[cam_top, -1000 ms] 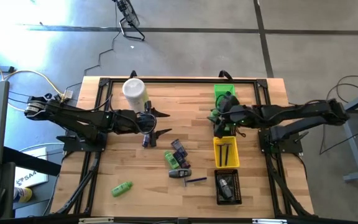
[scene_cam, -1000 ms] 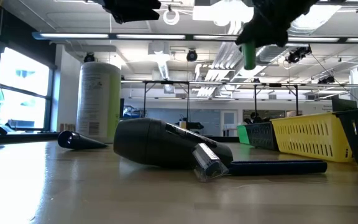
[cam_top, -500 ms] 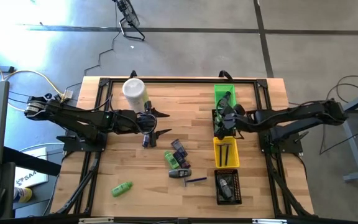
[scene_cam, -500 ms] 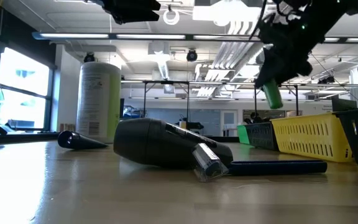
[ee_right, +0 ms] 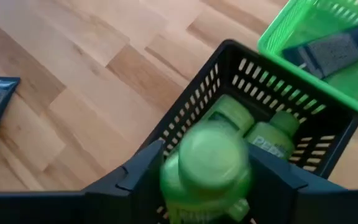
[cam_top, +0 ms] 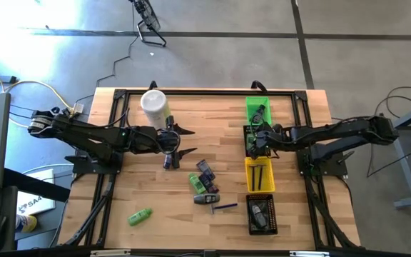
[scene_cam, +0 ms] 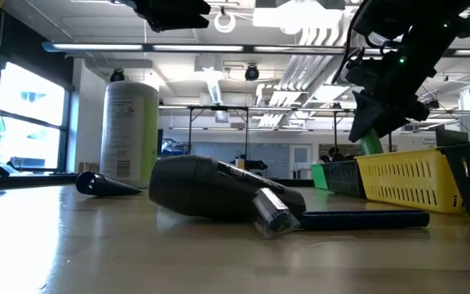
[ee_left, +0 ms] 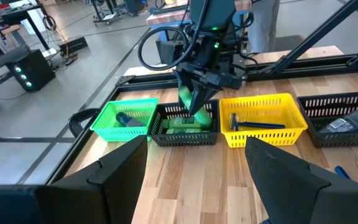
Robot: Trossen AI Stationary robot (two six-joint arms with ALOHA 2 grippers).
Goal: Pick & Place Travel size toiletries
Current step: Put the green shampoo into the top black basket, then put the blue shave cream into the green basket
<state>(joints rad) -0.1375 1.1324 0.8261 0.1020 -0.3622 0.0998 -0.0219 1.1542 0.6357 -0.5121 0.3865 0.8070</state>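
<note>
The right gripper (ee_right: 207, 186) has its fingers (ee_right: 138, 171) clamped on one green bottle (ee_right: 205, 165), hanging over the black bin (ee_right: 229, 59). Two more green bottles (ee_right: 272, 140) lie inside that bin. A green bin (cam_top: 257, 107) sits beyond it and a yellow bin (cam_top: 259, 173) on the other side. The left gripper (cam_top: 180, 140), fingers apart and empty, waits over the open surface (cam_top: 212, 121) near a pale canister (cam_top: 154, 105).

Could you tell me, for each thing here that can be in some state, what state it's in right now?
Right gripper: shut on a green bottle, hanging over the black basket.
Left gripper: open, empty, over the table beside the canister.
Black basket: holds two green bottles lying down.
Green basket: holds a dark tube.
Yellow basket: holds thin dark sticks.
Canister: upright, lid on.
Loose green bottle: lying on the table.
</note>
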